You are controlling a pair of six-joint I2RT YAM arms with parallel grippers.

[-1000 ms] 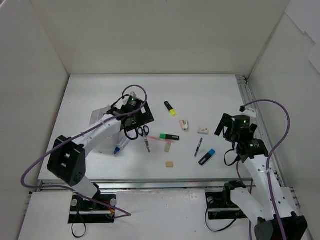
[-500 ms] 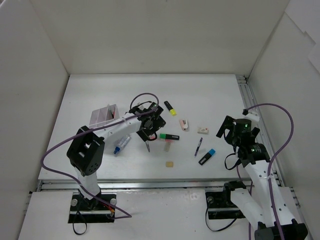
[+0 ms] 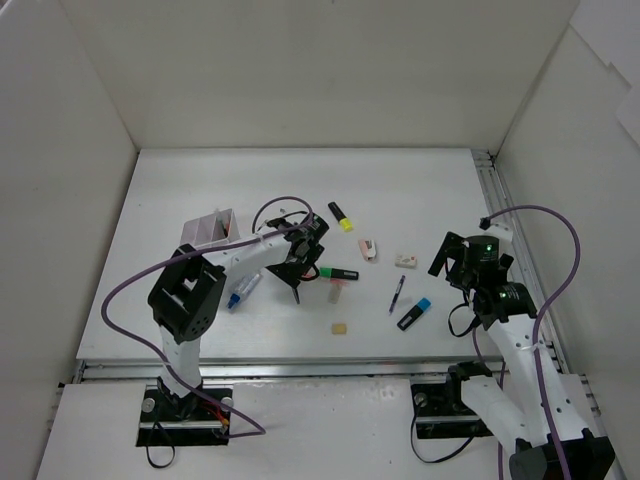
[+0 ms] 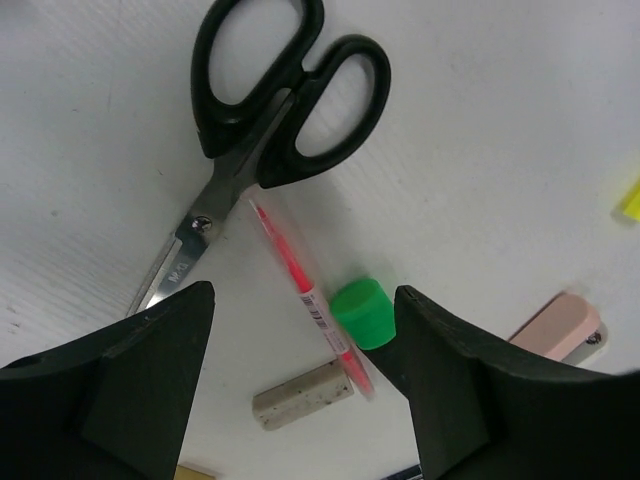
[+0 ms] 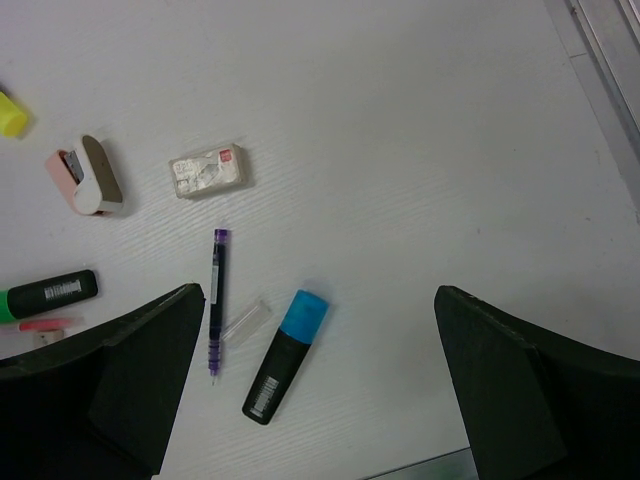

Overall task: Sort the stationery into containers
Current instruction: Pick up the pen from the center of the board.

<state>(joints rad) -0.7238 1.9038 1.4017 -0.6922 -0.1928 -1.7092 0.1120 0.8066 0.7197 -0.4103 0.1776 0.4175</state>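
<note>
The small steel scissors with black handles (image 4: 235, 175) lay flat near the middle of the white table (image 3: 420, 190), blades toward the near edge, to the right of the white translucent plastic box (image 3: 208, 232). A thin red pen (image 4: 285, 255) lay just beside their pivot. The left tool (image 4: 300, 300) hung above them, fingers spread, holding nothing. Recommended procedure: centre over the handle neck, descend, and close across it, excluding the pen. The right tool (image 5: 315, 300) hung spread above the black highlighter with a blue cap (image 5: 285, 355).
</note>
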